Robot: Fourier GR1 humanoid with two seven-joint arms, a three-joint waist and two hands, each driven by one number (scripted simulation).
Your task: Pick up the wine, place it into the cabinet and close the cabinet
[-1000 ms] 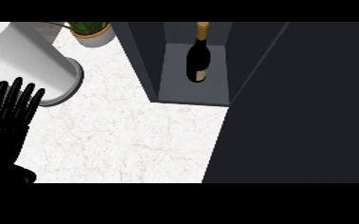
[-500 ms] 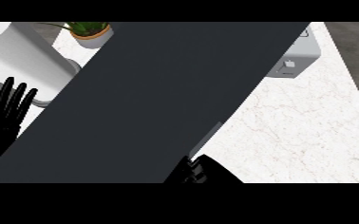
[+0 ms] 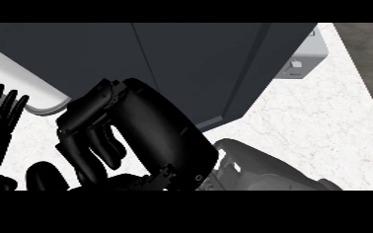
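Now the wine shows nowhere; the dark cabinet (image 3: 197, 64) fills the upper frame, its door still partly open. Against it at lower centre, the right robot hand (image 3: 138, 133) has curled fingers holding nothing. At the left edge, the left robot hand (image 3: 9, 113) rests with straight fingers over the white table (image 3: 306, 123).

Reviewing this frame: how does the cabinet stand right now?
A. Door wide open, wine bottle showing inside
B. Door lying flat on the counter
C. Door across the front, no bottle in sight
C. The dark cabinet shows only door panels across its front, no bottle visible, with the right hand in front of it.
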